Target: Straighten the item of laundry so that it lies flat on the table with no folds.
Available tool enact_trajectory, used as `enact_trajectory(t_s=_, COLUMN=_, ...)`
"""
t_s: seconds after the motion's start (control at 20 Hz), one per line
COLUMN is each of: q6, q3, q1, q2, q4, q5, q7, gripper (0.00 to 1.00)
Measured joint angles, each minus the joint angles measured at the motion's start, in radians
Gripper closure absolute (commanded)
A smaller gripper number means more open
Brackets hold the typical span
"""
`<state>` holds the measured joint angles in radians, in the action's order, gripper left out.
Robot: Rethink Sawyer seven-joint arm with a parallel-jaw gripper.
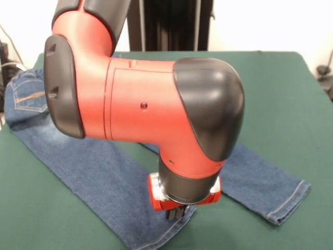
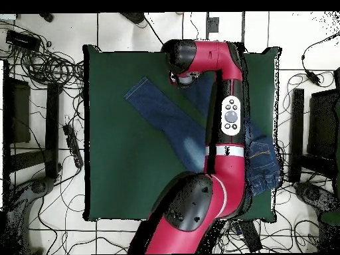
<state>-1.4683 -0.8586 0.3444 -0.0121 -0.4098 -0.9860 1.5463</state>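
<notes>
From the front, the arm [image 1: 145, 104] fills most of what I can see, its gripper [image 1: 176, 212] low over the hem of one leg of the jeans [image 1: 93, 172]; whether it is open or holding cloth I cannot tell. The legs splay in a V on the green table [image 1: 281, 104]. From overhead, the waist [image 2: 262, 163] bunches near a table edge, so pulling that hem outward, low and slow, should flatten the leg without dragging the rest.
</notes>
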Motion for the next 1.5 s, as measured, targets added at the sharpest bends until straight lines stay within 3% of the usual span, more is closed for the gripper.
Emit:
enact_trajectory(t_s=0.35, q6=0.0, q3=-0.001, q1=-0.026, q2=0.01, q4=0.056, q5=-0.043, q7=0.0, gripper=1.0)
enact_trajectory(t_s=0.75, q6=-0.003, q3=-0.045, q1=-0.02, q2=0.039, q4=0.128, q5=-0.034, q7=0.0, gripper=1.0)
enact_trajectory(t_s=1.5, q6=0.052, q3=-0.167, q1=0.128, q2=0.129, q4=0.142, q5=0.256, q7=0.0, gripper=1.0)
